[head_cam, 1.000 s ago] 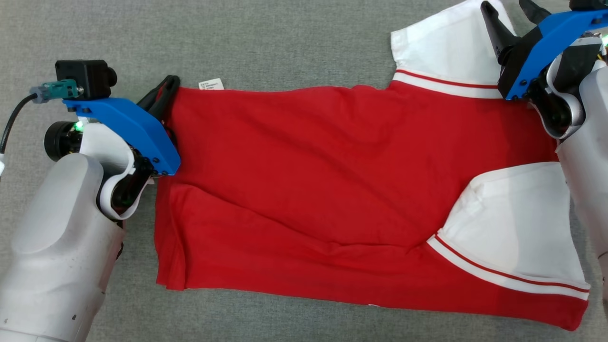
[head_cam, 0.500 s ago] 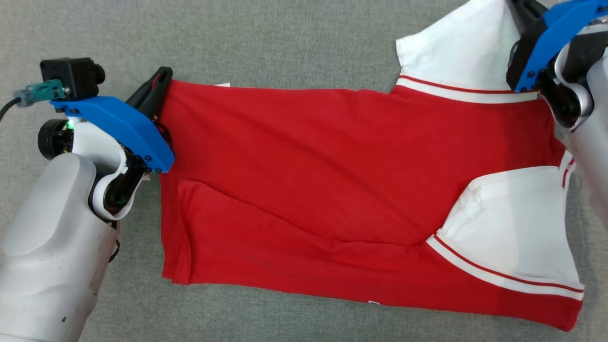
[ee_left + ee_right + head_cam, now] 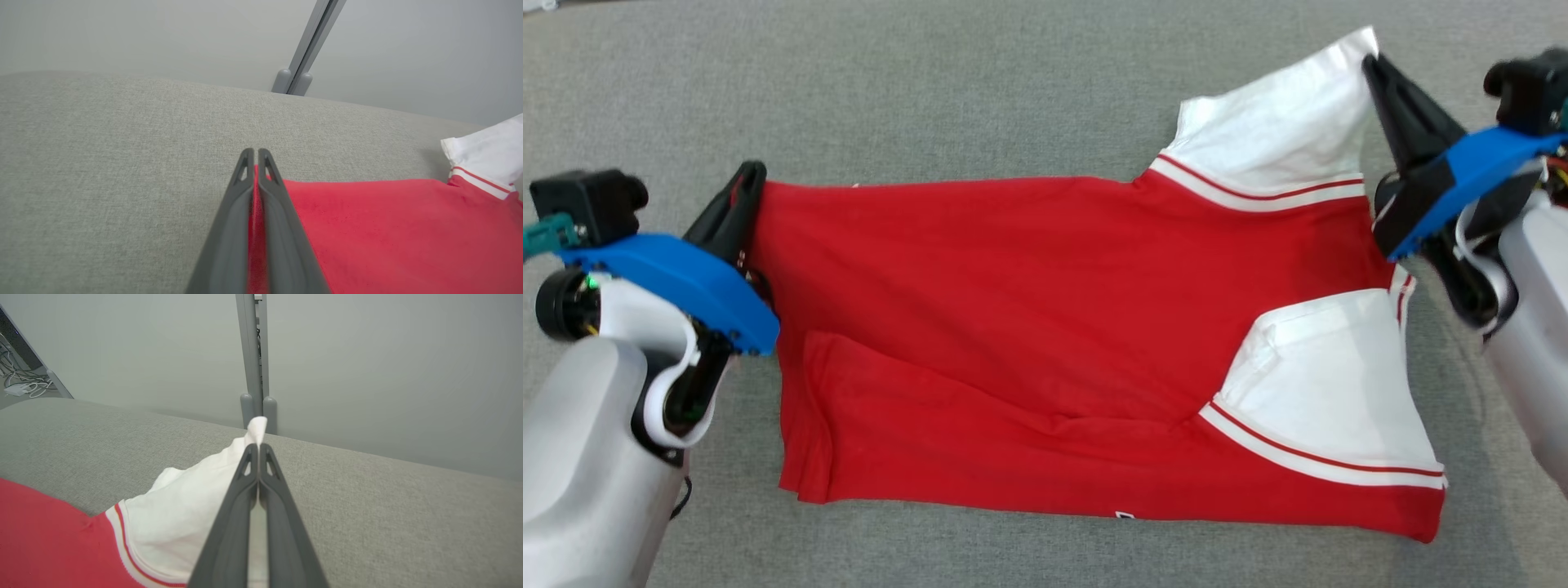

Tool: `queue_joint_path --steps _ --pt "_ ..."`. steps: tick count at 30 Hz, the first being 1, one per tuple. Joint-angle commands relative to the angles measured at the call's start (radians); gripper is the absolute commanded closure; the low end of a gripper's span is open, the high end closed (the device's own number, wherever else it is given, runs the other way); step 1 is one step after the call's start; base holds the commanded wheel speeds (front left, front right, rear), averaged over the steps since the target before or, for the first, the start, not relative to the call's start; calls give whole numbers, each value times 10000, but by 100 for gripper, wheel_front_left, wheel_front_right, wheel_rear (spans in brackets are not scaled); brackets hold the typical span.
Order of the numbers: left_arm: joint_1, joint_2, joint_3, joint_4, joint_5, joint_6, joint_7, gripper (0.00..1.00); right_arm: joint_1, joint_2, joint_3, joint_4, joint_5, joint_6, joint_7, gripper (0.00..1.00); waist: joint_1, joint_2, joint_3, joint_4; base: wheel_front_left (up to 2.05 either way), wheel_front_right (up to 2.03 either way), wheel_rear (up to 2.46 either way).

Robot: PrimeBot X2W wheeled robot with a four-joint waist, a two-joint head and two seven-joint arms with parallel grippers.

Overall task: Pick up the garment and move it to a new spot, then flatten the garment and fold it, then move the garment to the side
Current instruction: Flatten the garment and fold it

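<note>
The garment is a red shirt with white, red-striped sleeves, spread sideways on the grey cloth surface. My left gripper is shut on its far left red corner; in the left wrist view red cloth sits pinched between the fingers of the left gripper. My right gripper is shut on the far white sleeve's corner, lifting it. In the right wrist view the white sleeve passes between the shut fingers of the right gripper and pokes out past their tips.
The grey fabric surface extends all around the shirt. A grey post stands against a pale wall behind the far edge. Cables lie on the floor at the far left of the right wrist view.
My right gripper went from open beside the far white sleeve to shut on its corner. The shirt's far edge has been pulled taut between both grippers. The head camera has shifted.
</note>
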Motion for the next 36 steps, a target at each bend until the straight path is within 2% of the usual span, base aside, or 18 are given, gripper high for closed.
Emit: queue_joint_path --steps 1,7,12,20,22,23,24,25,29,33,36 --pt "293 127 68 -200 -35 101 -63 100 363 -146 39 -229 75 -3 -118 100 1 -1 -163 -144 0 0 0" --pt "1674 412 205 -1244 -167 512 -311 100 2358 -580 -178 -1575 451 -1 -502 100 1 -1 -436 -331 0 0 0" --pt "2658 645 394 -1779 -219 757 -687 100 4243 -672 -792 -2664 649 -3 -674 100 1 -1 -596 -507 0 0 0" --pt "4004 899 644 -2156 -438 1126 -971 100 6970 -3 -2164 -3845 359 -3 -405 100 1 -1 -849 -816 0 0 0" --pt "4390 919 725 -2239 -613 1228 -995 58 7716 419 -2659 -4160 56 -3 -190 100 1 -1 -948 -924 0 0 0" --pt "4540 896 750 -2270 -660 1244 -1039 0 7930 607 -2766 -4272 -37 -3 -124 84 1 -1 -988 -973 0 0 0" --pt "4709 884 774 -2304 -713 1274 -1071 0 8067 760 -2907 -4416 -186 -3 -124 15 1 -1 -1034 -1024 0 0 0" --pt "4875 896 741 -2356 -730 1272 -1092 0 8203 868 -3031 -4526 -322 -3 -83 0 1 -1 -1073 -1056 0 0 0" --pt "5370 839 739 -2579 -357 1465 -1744 0 8620 1297 -3536 -5265 -1040 -1 -328 0 1 -1 -1300 -1112 0 0 0" --pt "5602 684 742 -2976 674 2046 -3043 0 8927 1734 -4430 -6245 -2238 -1 -627 0 1 -1 -1562 -1037 0 0 0" --pt "5639 430 770 -3419 1335 2580 -3448 0 9126 2112 -5023 -7099 -3213 -1 -472 0 1 -1 -1733 -1003 0 0 0"
